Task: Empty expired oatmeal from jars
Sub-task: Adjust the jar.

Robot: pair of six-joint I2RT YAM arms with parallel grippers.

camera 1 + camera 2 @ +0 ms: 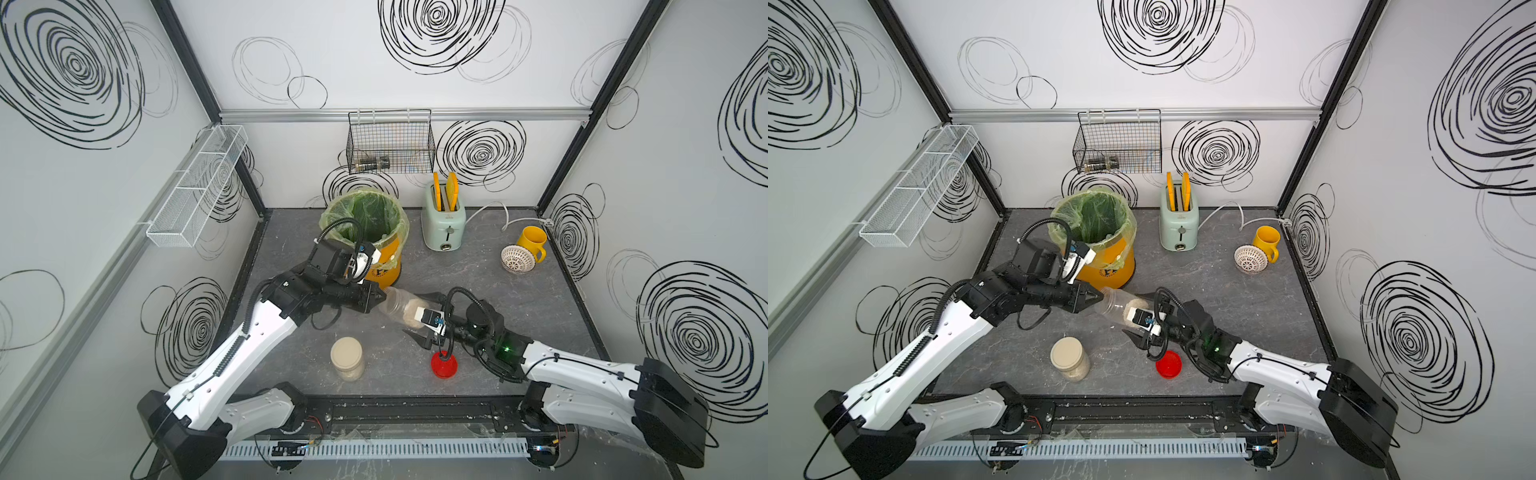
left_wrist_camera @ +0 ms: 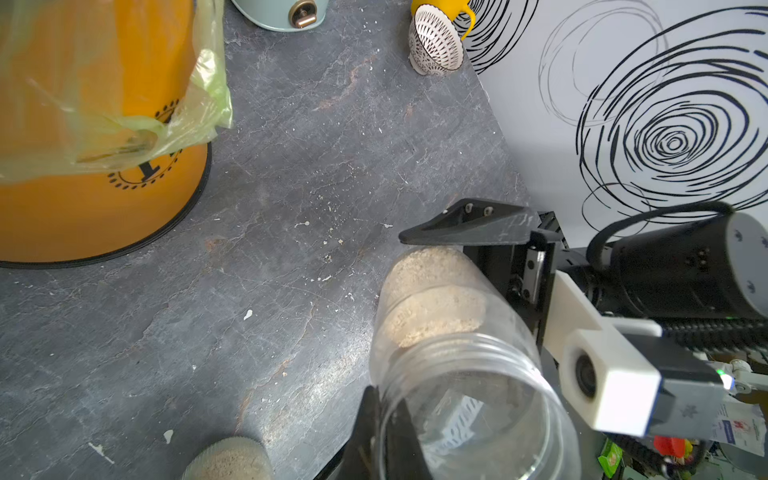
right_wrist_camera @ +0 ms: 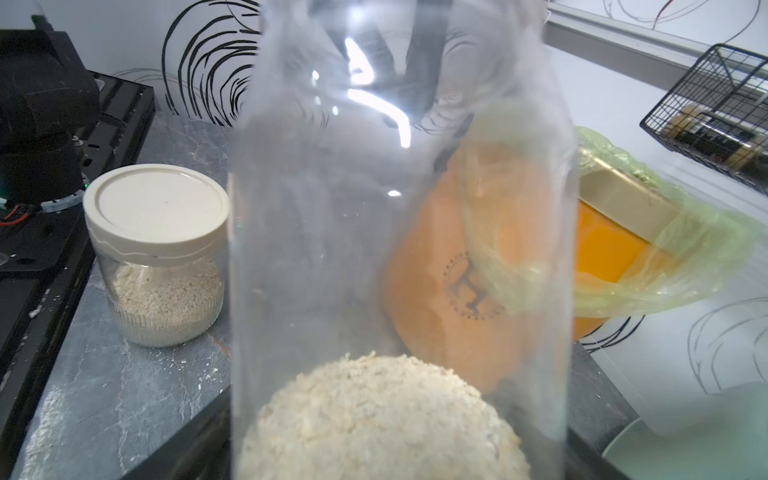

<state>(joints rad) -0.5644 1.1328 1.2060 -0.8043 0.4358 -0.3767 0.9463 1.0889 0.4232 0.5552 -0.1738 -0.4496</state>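
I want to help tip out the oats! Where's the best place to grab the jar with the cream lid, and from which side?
Probably round the clear wall of the cream-lidded jar, just under the lid, coming in level from the front. It stands upright and round, so opposite sides squeeze easily; the flat, wide lid gives little to pinch from above.

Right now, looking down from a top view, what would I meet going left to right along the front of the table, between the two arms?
cream-lidded jar standing upright → open jar tilted, with oatmeal at its base → red lid lying on the tabletop.
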